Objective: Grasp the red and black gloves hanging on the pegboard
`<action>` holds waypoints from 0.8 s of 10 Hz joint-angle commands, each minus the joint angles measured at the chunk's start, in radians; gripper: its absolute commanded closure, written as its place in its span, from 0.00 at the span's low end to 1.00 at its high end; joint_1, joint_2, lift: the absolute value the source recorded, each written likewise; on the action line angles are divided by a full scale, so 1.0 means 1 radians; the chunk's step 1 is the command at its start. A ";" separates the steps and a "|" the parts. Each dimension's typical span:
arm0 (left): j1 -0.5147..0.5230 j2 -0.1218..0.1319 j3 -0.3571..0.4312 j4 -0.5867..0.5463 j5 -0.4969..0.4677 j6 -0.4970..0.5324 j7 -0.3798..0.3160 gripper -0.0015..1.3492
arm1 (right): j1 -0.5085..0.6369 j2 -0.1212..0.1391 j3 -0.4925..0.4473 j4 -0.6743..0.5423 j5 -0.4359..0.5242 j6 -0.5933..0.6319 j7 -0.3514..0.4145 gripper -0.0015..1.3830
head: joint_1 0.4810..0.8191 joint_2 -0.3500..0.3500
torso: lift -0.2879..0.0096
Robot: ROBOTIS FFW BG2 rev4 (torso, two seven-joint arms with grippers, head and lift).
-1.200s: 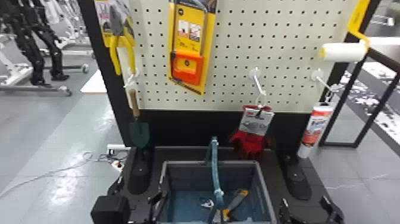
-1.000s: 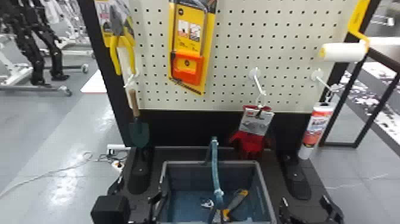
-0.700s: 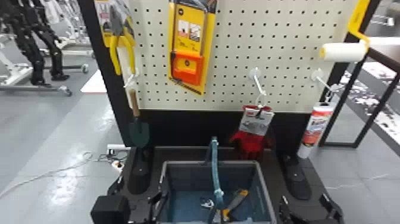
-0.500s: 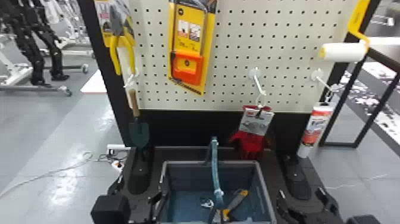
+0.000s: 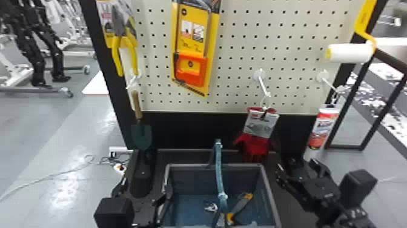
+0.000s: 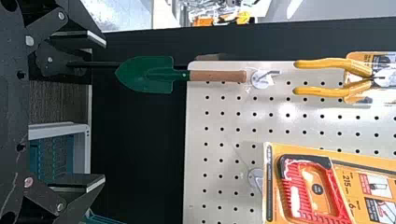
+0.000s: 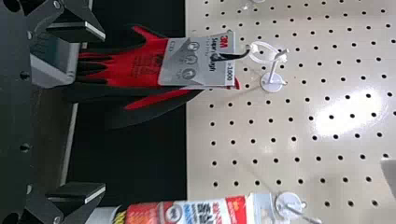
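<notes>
A: Where are the gloves (image 5: pixel 256 138) found?

B: They are hung from a white hook (image 5: pixel 263 88) near the lower edge of the pegboard (image 5: pixel 287 45). They are set between the yellow saw pack (image 5: pixel 193 45) and the tube (image 5: pixel 322 125), beyond the far rim of the grey bin (image 5: pixel 187 165).

A: How is the right end effector (image 7: pixel 77 109) held?

B: It is spread wide and nothing is gripped. It is held low at the right and faced toward the gloves, which are seen ahead of it, not between its jaws.

A: And the left end effector (image 6: pixel 74 112)?

B: It is likewise spread wide and empty, low on the left. The green trowel (image 6: pixel 144 74) and yellow pliers (image 6: pixel 331 77) are seen ahead of it.
</notes>
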 commanded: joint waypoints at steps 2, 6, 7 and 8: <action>-0.004 -0.001 -0.004 0.003 0.003 -0.003 0.000 0.20 | -0.117 -0.014 -0.002 0.054 -0.005 0.060 0.070 0.12 | 0.20 0.50 | 0.63; -0.010 0.002 -0.011 0.012 0.009 -0.006 0.000 0.20 | -0.312 -0.014 0.000 0.201 0.007 0.127 0.251 0.11 | 0.20 0.50 | 0.63; -0.014 0.008 -0.017 0.017 0.014 -0.009 0.000 0.20 | -0.350 -0.014 0.000 0.257 -0.005 0.146 0.282 0.11 | 0.20 0.50 | 0.63; -0.021 0.008 -0.022 0.021 0.018 -0.012 0.000 0.20 | -0.386 -0.016 0.000 0.301 -0.011 0.161 0.311 0.11 | 0.20 0.50 | 0.63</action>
